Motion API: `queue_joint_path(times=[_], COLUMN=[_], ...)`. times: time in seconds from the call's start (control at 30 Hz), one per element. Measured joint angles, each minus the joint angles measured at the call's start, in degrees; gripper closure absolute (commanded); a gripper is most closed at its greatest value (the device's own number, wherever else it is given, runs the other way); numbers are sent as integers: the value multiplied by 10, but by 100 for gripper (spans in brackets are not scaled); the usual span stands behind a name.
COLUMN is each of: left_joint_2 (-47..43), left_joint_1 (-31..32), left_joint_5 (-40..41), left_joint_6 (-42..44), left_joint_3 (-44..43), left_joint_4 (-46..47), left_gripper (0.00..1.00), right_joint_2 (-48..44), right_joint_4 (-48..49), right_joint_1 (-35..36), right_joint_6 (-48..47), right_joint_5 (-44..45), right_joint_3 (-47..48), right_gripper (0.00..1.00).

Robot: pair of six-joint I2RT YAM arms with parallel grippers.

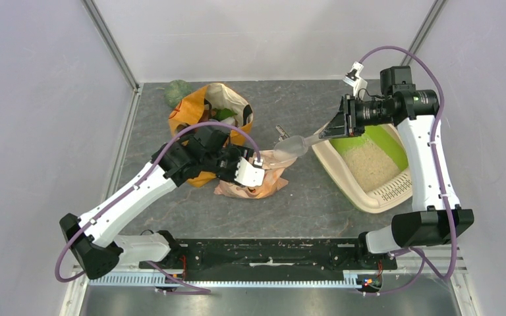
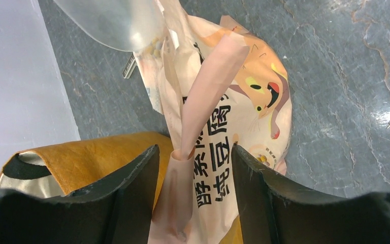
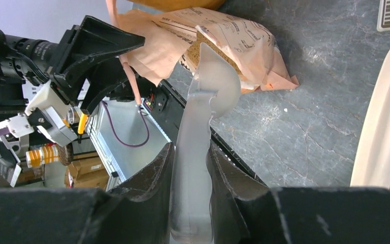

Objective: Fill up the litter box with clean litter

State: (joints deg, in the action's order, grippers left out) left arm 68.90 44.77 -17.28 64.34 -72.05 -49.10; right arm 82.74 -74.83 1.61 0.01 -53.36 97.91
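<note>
The litter box point(image 1: 342, 172), cream with a green liner, lies at the right, with clean litter point(image 1: 369, 161) spread inside it. My right gripper point(image 1: 333, 130) is shut on the handle of a translucent scoop point(image 1: 294, 145). In the right wrist view the scoop bowl point(image 3: 218, 81) sits at the mouth of a peach litter bag point(image 3: 244, 40), where tan granules point(image 3: 208, 53) show. My left gripper point(image 2: 194, 148) is open over the bag point(image 2: 244, 101). A rolled pink flap point(image 2: 208, 86) of the bag stands between its jaws, which are not pressed on it.
An orange paper shopping bag point(image 1: 204, 118) stands just behind the left arm, with a green object point(image 1: 178, 92) at the back. A small metal clip point(image 1: 281, 131) lies on the grey tabletop beyond the scoop. The enclosure walls are close on both sides.
</note>
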Motion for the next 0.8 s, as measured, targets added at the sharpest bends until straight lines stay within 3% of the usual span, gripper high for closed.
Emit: queue_joint_path(times=[0.37,0.57,0.8], left_joint_2=[-7,-7,-7], left_joint_1=[0,0,8], left_joint_5=[22,28,53], left_joint_6=[10,12,20], left_joint_3=[5,5,10], left_joint_4=[5,11,13], left_gripper=[44,58,40], right_joint_2=[11,17,31], right_joint_4=[10,6,9], right_joint_1=[30,54,92], right_joint_6=[0,-21,-28], right_joint_5=[21,63,102], right_joint_3=[8,8,8], right_gripper=[100,100,100])
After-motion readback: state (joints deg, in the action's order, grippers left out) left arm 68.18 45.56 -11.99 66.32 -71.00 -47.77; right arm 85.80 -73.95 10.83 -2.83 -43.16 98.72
